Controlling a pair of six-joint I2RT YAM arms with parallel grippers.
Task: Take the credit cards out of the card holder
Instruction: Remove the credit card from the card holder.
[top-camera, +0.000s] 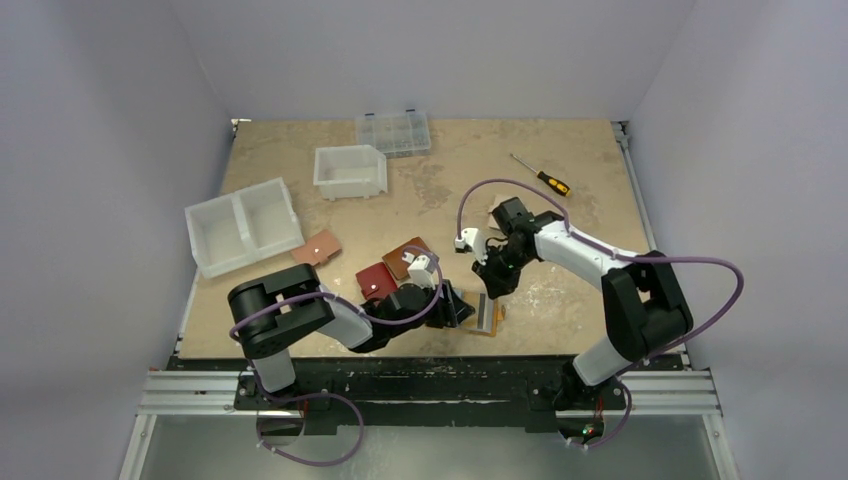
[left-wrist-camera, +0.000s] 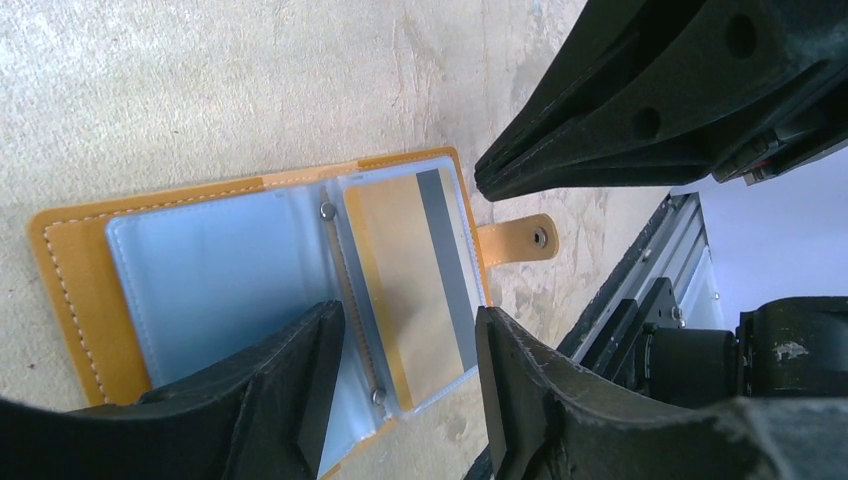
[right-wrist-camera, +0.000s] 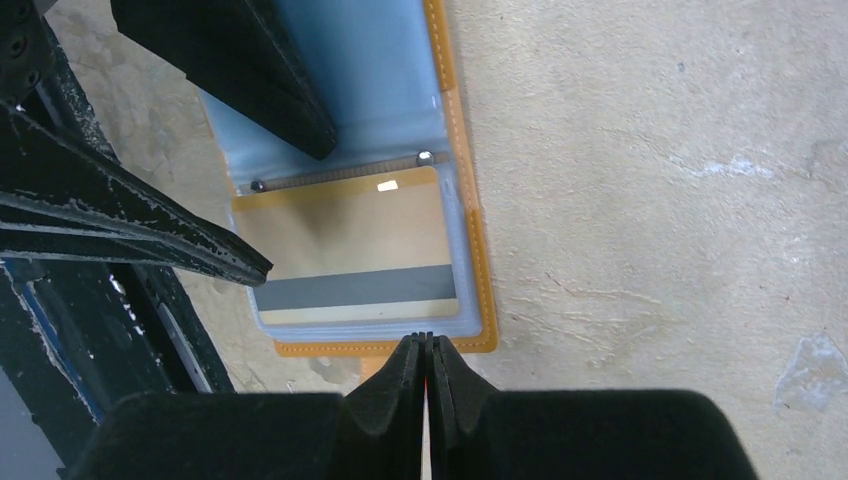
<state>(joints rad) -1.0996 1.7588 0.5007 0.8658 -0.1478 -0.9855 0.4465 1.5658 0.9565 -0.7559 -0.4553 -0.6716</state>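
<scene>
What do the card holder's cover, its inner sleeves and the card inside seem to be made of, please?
Card holder cover: mustard leather or imitation, matte, with stitched edges. Sleeves: clear, slightly glossy soft plastic. Card: stiff gold-toned plastic, probably, with a grey stripe.

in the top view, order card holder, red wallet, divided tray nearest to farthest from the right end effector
1. card holder, directly under the right end effector
2. red wallet, to its left
3. divided tray, far left
</scene>
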